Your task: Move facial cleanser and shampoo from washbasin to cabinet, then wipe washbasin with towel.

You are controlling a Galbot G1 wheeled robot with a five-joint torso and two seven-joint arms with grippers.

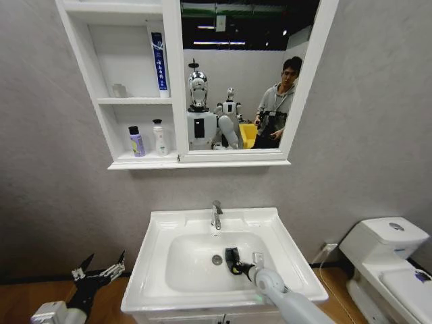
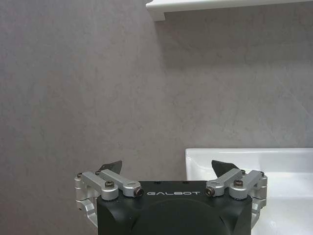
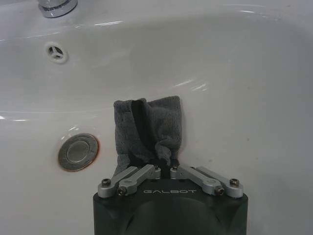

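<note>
Left gripper: parked low, off the left edge of the washbasin, spread wide and holding nothing; in the left wrist view its fingers stand far apart with bare wall between them.
Cabinet: on the wall above, left of the mirror; a purple bottle and a white bottle stand side by side in the bottom cubby, so the moving part looks done.
Drain: orange-ringed, at the bottom of the bowl, just beside the towel on the tap side.
Towel: pinched in the right gripper, hanging out past the fingertips and pressed against the bowl's floor.
Right gripper: reaching down into the bowl, closed on the towel.
Key relation: the towel's long axis runs straight on from the gripper toward the tap; unwiped bowl lies all around, and only the right arm is near it.
Stage: wiping, by my judgement.
</note>
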